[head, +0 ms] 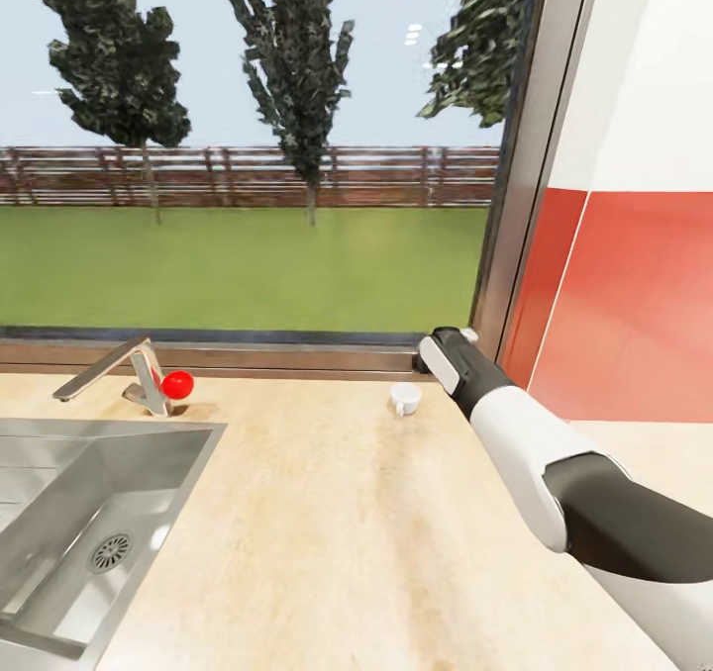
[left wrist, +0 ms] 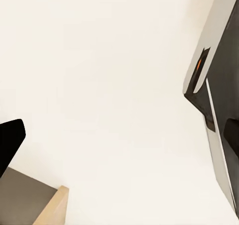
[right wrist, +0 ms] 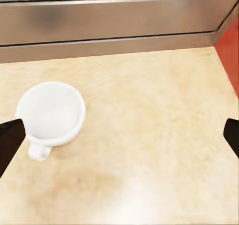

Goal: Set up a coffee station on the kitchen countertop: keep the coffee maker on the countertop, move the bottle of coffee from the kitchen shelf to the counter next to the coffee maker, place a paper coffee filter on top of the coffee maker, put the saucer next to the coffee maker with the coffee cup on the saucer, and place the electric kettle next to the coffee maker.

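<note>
One cup in play: the coffee cup (head: 404, 398) sits upright on the tabletop (head: 327, 523), center-right of the head frame, near the window sill (head: 248, 356), handle toward us. No saucer under it, and we can't spot the coffee maker, kettle, filter or bottle from here.

Our right hand (right wrist: 119, 135) is spread wide. In the right wrist frame one fingertip (right wrist: 10, 140) shows dark at the left edge and the other at the right edge, nothing between them but the cup and bare tabletop. The cup (right wrist: 51, 114) sits at center-left, just beside the left-edge fingertip and off the hand's centerline.

Left hand (left wrist: 119, 135): we see one dark fingertip at lower left against a pale wall; we judge it spread, holding nothing.

Risks as we see them:
- Hand is misaligned with the cup. Closing now likely clips the rim or shoves it sideways, maybe tips it.
- Sink (head: 89, 513) is at lower left of the head frame; a hard push could send the cup sliding that way.
- Thin rim, smooth wall: a shallow pinch may slip on lift.
</note>
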